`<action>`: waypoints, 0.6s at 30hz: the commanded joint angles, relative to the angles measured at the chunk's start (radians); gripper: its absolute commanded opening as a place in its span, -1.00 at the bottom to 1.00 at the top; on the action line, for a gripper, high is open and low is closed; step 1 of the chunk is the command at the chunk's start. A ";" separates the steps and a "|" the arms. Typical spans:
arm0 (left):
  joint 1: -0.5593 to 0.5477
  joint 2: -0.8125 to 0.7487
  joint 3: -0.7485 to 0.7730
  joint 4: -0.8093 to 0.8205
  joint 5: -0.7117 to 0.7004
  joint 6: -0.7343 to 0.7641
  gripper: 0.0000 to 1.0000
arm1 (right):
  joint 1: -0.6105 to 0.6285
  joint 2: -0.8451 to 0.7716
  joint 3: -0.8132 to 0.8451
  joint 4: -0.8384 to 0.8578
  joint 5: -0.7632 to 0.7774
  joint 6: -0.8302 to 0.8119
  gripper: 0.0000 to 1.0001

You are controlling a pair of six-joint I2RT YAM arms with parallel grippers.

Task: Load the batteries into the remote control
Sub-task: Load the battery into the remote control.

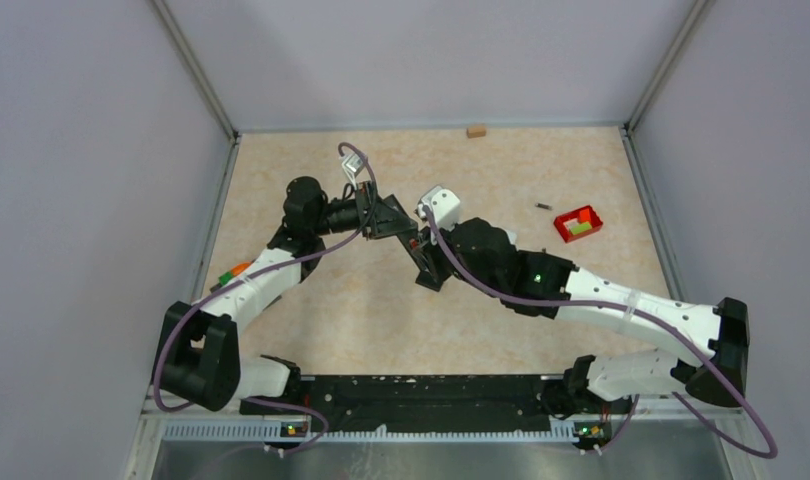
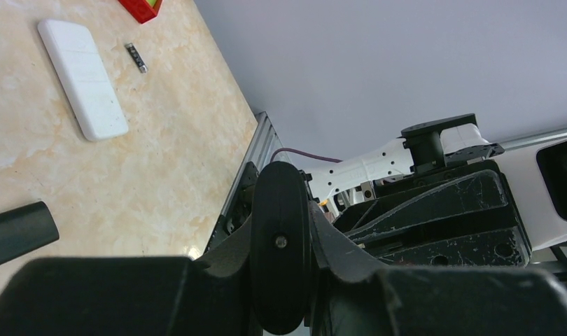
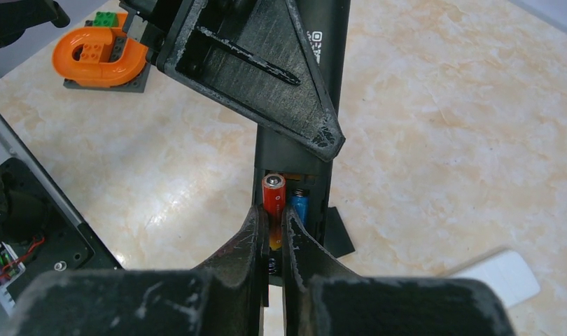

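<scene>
Red battery (image 3: 273, 198) upright in open bay of black remote control (image 3: 295, 150), blue battery (image 3: 299, 205) just beside at 3 o'clock. Right gripper (image 3: 274, 225) nearly shut just above red battery; left gripper (image 2: 281, 294) clamped on remote control. Bare table (image 3: 442, 126) toward 3 o'clock; orange block (image 3: 99, 56) near table edge at 10 o'clock.

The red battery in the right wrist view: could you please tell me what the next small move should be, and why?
Probably press the red battery down flat into place, then back off. The right end effector is nearly shut just above it; it lies beside the blue battery inside the opened remote, its capped end seemingly raised. The left end effector holds the remote.
</scene>
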 commanded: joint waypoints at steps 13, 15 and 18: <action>-0.003 -0.011 0.052 0.017 0.025 -0.011 -1.00 | 0.012 -0.033 0.041 0.003 0.023 0.018 -0.50; -0.003 -0.010 0.054 0.011 0.023 -0.006 -1.00 | 0.012 -0.039 0.048 0.008 0.018 0.023 -0.48; -0.003 -0.008 0.053 0.008 0.020 0.000 -1.00 | 0.012 -0.048 0.059 0.011 0.016 0.033 -0.39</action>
